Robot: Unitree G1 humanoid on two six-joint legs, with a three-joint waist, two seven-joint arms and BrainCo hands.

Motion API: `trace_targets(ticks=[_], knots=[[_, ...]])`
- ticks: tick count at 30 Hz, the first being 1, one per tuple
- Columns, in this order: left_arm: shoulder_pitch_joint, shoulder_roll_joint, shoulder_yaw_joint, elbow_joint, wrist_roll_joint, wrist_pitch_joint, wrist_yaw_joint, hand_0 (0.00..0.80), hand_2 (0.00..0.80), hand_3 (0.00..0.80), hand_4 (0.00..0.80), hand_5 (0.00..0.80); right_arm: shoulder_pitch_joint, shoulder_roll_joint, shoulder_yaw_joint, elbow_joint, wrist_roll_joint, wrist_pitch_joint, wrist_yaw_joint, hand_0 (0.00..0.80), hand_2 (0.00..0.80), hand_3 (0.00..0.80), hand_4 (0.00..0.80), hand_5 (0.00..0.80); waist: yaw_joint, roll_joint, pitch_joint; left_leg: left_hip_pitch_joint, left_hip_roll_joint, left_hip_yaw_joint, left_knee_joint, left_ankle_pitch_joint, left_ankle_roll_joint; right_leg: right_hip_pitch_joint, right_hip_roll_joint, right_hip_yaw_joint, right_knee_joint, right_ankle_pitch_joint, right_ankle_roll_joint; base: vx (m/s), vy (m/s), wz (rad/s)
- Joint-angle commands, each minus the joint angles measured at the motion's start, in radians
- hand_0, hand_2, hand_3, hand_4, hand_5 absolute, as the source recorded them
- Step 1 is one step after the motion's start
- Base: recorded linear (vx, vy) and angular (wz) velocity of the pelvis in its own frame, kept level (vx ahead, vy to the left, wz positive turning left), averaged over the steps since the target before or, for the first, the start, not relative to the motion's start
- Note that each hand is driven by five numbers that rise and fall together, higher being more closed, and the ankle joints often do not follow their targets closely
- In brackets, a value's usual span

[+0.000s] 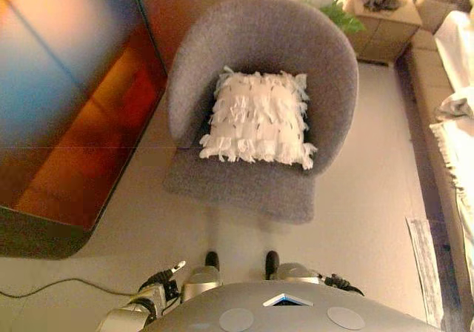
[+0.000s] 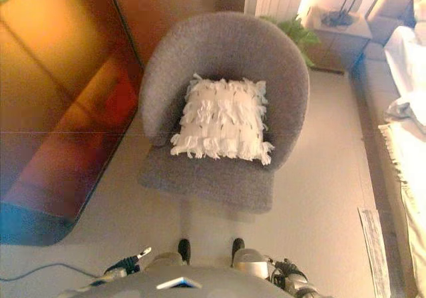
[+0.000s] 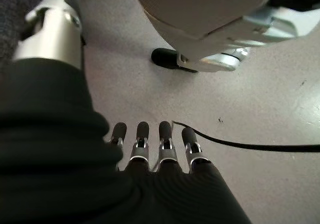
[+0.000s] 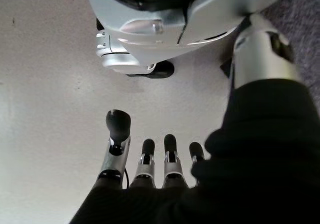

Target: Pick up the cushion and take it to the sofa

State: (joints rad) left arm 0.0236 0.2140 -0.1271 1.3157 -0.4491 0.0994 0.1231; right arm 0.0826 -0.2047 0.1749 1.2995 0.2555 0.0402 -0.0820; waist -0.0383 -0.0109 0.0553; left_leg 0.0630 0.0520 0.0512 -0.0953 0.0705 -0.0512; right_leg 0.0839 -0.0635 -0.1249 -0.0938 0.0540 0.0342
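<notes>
A white fringed cushion (image 1: 259, 117) lies on the seat of a grey round-backed armchair (image 1: 244, 187) straight ahead; it also shows in the right eye view (image 2: 221, 120). The sofa (image 1: 444, 87) runs along the right edge, with a white throw (image 1: 459, 135) on it. My left hand (image 3: 150, 149) hangs low at my side, fingers straight, empty, over the floor. My right hand (image 4: 150, 164) hangs the same way at my other side, open and empty. Both hands are well short of the chair.
A large glossy dark panel (image 1: 67, 110) fills the left side. A small side table (image 1: 381, 21) and a green plant (image 1: 342, 13) stand behind the chair at the back right. A pale strip (image 1: 424, 265) lies on the floor by the sofa.
</notes>
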Motion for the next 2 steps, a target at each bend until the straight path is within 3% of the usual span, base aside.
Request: trace_targets(ticks=[1, 2], knots=[[-0.061, -0.025, -0.042, 0.040, 0.052, 0.027, -0.029, 0.000, 0.000, 0.000, 0.000, 0.000, -0.065, 0.033, 0.039, -0.008, -0.019, 0.016, 0.033, 0.000, 0.000, 0.000, 0.000, 0.000, 0.008, -0.010, 0.035, 0.073, -0.056, 0.023, 0.008, -0.112, 0.043, 0.046, -0.004, -0.006, 0.017, -0.045, 0.025, 0.000, 0.000, 0.00], [-0.061, -0.024, -0.049, 0.038, 0.053, 0.032, -0.034, 0.000, 0.000, 0.000, 0.000, 0.000, -0.062, 0.030, 0.036, -0.006, -0.016, 0.017, 0.034, 0.000, 0.000, 0.000, 0.000, 0.000, 0.006, -0.009, 0.033, 0.078, -0.056, 0.026, 0.008, -0.115, 0.044, 0.050, -0.004, -0.005, 0.017, -0.046, 0.025, 0.000, 0.000, 0.00]])
